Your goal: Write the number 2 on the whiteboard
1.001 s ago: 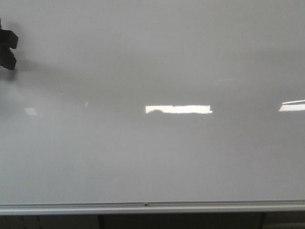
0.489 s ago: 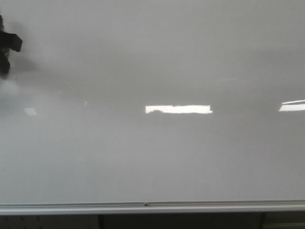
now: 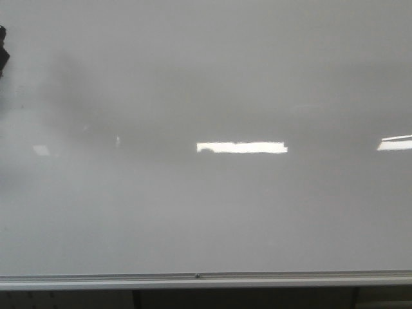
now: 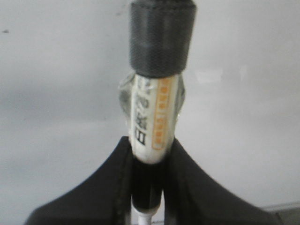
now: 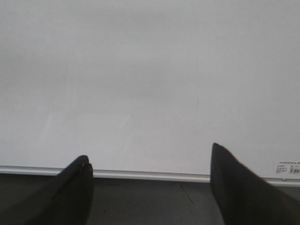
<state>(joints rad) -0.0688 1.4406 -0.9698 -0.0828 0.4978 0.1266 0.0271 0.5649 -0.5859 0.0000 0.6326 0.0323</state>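
The whiteboard (image 3: 212, 90) fills the front view, glossy grey-white with bright light reflections and a silver frame (image 3: 193, 280) along its near edge. No number 2 shows on it in any view. My left gripper (image 4: 149, 154) is shut on a marker pen (image 4: 152, 119) with a white printed barrel and a black cap (image 4: 161, 37); the thin white tip points away over the board. Only a black sliver of that gripper (image 3: 2, 55) shows at the far left edge of the front view. My right gripper (image 5: 149, 164) is open and empty over the board's frame edge (image 5: 150, 175).
A dark surface (image 5: 150, 201) lies beyond the board's frame in the right wrist view. A small printed label (image 5: 287, 169) sits on the board near its frame. A small dark speck (image 4: 4, 31) marks the board in the left wrist view.
My left gripper has moved left, almost out of the front view; only a sliver remains at the edge. Its shadow on the board has shifted.
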